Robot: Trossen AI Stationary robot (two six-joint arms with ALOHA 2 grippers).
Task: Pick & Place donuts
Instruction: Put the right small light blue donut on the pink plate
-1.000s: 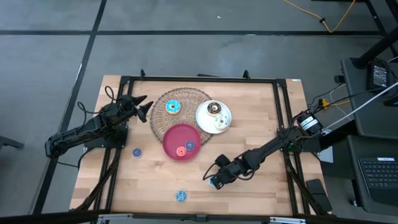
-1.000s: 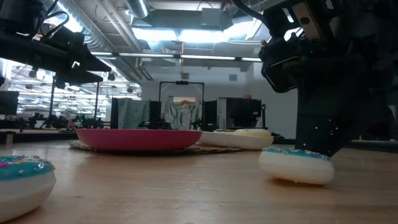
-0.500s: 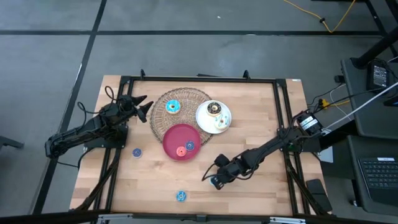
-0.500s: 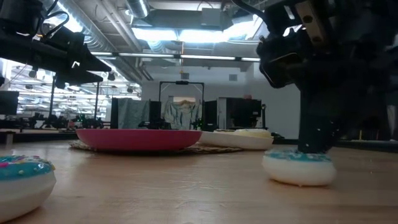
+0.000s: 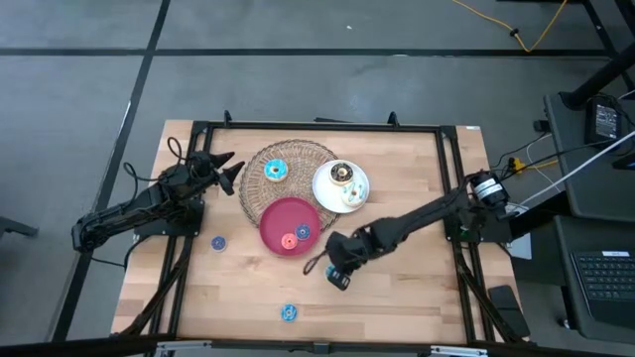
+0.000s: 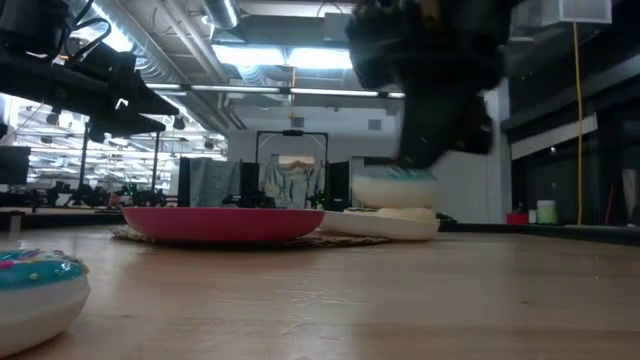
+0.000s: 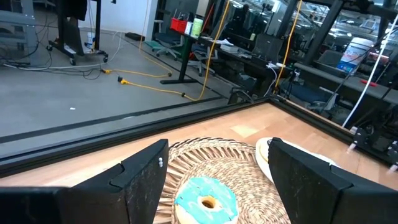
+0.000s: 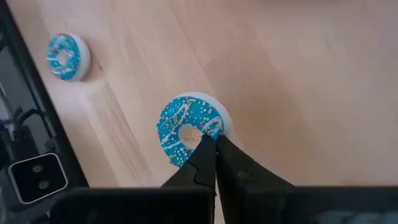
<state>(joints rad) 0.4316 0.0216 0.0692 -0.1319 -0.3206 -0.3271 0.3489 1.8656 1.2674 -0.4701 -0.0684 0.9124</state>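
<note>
We look down on the wooden bench [image 5: 397,288], framed by dark rails, with one arm reaching in from each side. The right arm [image 5: 427,216] stretches from the bench's right edge toward the middle, and the left arm [image 5: 129,213] lies along the left edge.

Near the far middle of the bench sits a round wicker mat [image 5: 298,159]. A red plate [image 5: 283,220] overlaps its near edge, and a white plate [image 5: 327,186] rests on its right side.

The right gripper [image 5: 335,276] hangs just near of the red plate, and its fingers [image 8: 202,158] are pinched shut on a blue-sprinkled donut [image 8: 186,127], one finger through the hole and one outside the ring. In the low view this donut [image 6: 393,186] is clear of the bench, lifted in front of the white plate.

The left gripper [image 5: 223,167] waits beside the mat's left edge, its fingers [image 7: 146,174] spread wide with nothing between them, pointing at a cyan donut [image 7: 205,200] lying on the mat.

On the white plate we see a brown donut [image 5: 341,175]. On the red plate lie a small red donut [image 5: 289,241] and a small blue donut [image 5: 303,233], close together. A navy donut [image 5: 218,242] lies on the bare bench left of the red plate, and another sprinkled blue donut [image 5: 289,313] lies near the bench's front edge.
</note>
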